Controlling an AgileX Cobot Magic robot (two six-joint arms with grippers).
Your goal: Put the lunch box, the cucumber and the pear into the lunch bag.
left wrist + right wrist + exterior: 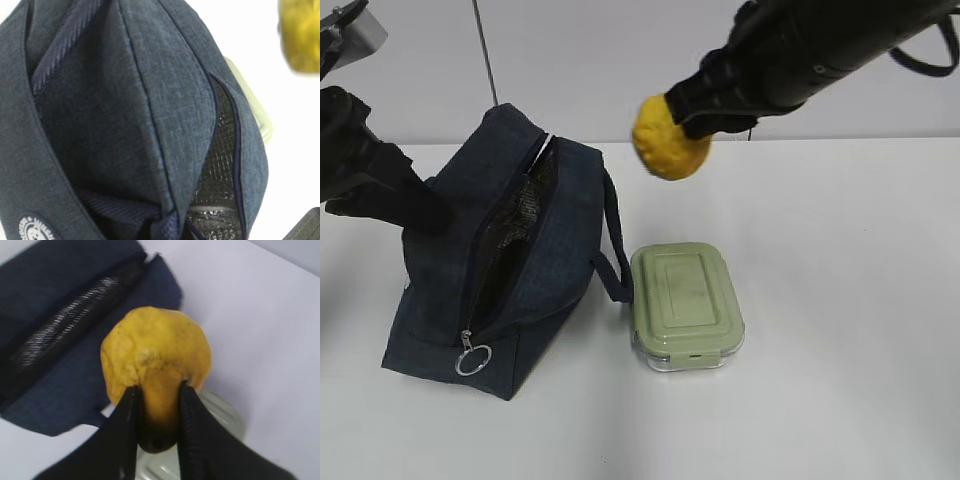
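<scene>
Pear [155, 357] sits pinched in right pincer [159, 400]; left pincer is clenched on the lunch bag's edge.

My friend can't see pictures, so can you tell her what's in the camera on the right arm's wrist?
The right end effector holds a lumpy yellow-orange pear in the air between its two black fingers. Below it to the left lies the dark navy fabric lunch bag, unzipped, and the pale green lunch box lid peeks out underneath.
</scene>
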